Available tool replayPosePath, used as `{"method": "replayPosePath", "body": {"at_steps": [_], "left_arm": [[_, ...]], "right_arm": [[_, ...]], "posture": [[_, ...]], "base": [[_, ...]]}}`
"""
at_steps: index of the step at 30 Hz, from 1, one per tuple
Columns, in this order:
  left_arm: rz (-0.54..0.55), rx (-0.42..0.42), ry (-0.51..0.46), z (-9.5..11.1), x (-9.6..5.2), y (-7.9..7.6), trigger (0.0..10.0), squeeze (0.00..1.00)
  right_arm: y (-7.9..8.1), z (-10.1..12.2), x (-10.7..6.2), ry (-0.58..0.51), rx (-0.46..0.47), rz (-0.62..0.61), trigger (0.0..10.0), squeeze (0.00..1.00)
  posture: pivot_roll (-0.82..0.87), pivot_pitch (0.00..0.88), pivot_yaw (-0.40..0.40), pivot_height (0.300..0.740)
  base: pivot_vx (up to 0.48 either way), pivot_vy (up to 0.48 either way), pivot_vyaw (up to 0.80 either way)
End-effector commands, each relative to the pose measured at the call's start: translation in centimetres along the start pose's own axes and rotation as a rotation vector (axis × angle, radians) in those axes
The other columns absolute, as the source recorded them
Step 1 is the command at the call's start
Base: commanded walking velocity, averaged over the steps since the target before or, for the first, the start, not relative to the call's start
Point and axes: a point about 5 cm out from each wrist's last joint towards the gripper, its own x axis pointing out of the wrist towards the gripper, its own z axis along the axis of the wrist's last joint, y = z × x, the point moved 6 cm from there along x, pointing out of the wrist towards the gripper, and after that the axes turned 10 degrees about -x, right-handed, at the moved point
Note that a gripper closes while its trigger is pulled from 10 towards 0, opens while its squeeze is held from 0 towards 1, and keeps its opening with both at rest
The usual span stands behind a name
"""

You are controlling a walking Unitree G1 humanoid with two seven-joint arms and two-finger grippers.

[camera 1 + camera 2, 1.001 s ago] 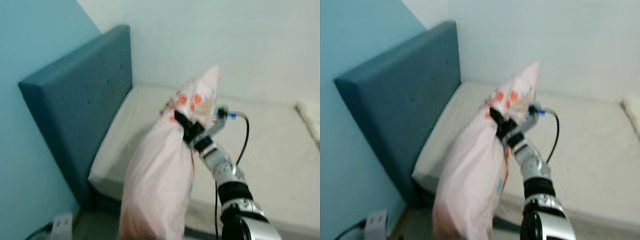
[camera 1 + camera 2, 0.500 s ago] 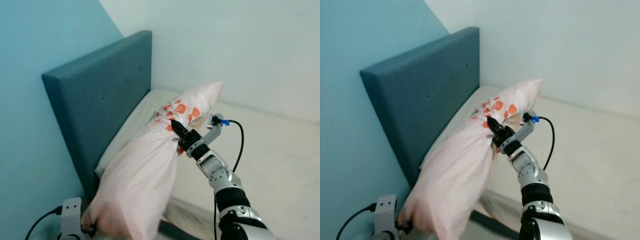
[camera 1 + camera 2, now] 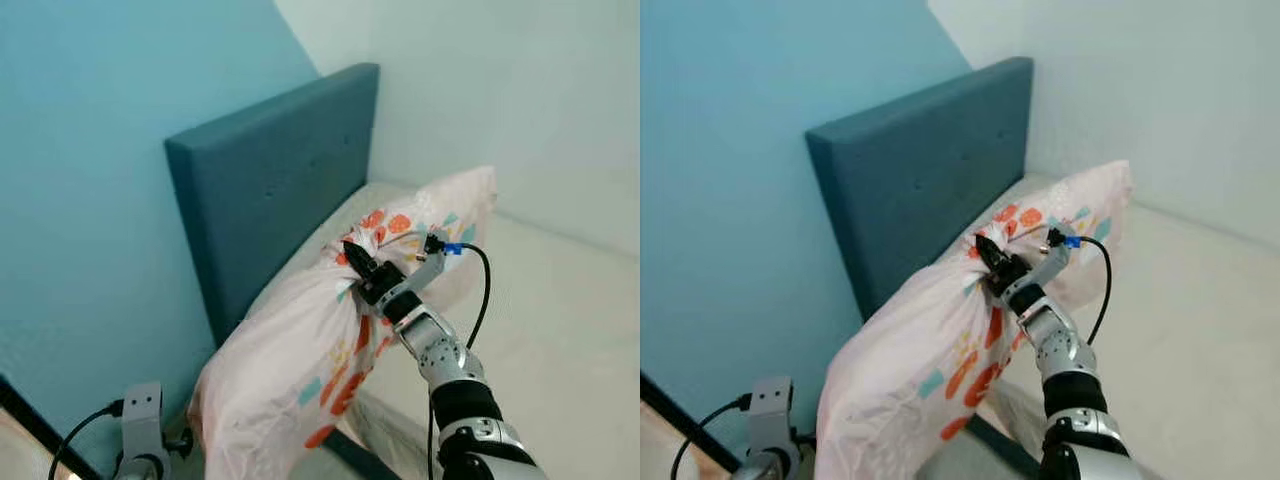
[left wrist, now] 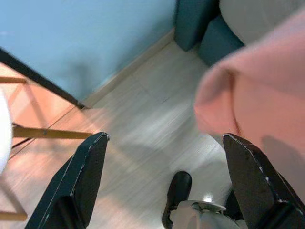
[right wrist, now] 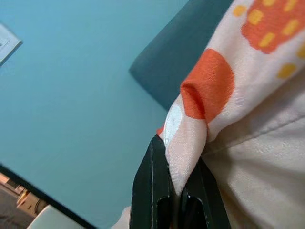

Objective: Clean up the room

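A pale mattress (image 3: 560, 300) lies against a padded teal fabric headboard (image 3: 270, 190). Over its near corner hangs a long pink pillow with orange and teal prints (image 3: 320, 350), one end near the headboard. The right gripper (image 3: 357, 262) is clenched on a fold of it. The left gripper (image 4: 162, 176) hangs spread above pale wood floor (image 4: 143, 124).

pillow (image 3: 330, 340) low end: cut off | mattress (image 3: 560, 300): cropped right

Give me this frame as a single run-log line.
right gripper: shut on pillow | pillow: lifted over mattress edge, beside headboard | left gripper: open, idle above floor
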Motion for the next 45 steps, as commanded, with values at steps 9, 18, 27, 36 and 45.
{"method": "replayPosePath", "body": {"at_steps": [9, 18, 27, 36, 45], "left_arm": [[-0.048, 0.003, -0.02, 0.6, 0.1, -1.0, 10.0, 0.0], [-0.074, -0.007, -0.048, 2.0, 0.4, -1.6, 10.0, 0.0], [-0.094, -0.02, -0.053, 1.9, 0.4, -2.4, 10.0, 0.0], [-0.114, -0.047, -0.07, 2.6, 0.6, -3.6, 10.0, 0.0], [-0.117, -0.049, -0.091, 3.5, 0.7, -4.0, 10.0, 0.0]], "right_arm": [[1.3, 2.5, 0.6, -0.073, -0.05, 0.058, 10.0, 0.0], [1.3, 2.8, 1.1, -0.063, -0.055, 0.05, 10.0, 0.0], [0.4, 2.6, 0.9, -0.053, -0.086, -0.011, 10.0, 0.0], [0.1, 3.0, 0.6, -0.051, -0.117, -0.014, 10.0, 0.0], [0.2, 3.0, 0.8, -0.049, -0.111, -0.014, 10.0, 0.0]], "posture": [[0.0, 0.0, -0.044, 0.74], [-0.01, 0.0, -0.048, 0.74], [-0.03, 0.0, -0.056, 0.74], [-0.03, 0.0, -0.056, 0.74], [-0.04, 0.0, -0.06, 0.74]], "base": [[0.0, 0.0, 0.78], [0.0, -0.032, 0.78], [0.0, -0.356, 0.68], [0.0, -0.421, 0.18], [0.0, -0.413, 0.58]]}}
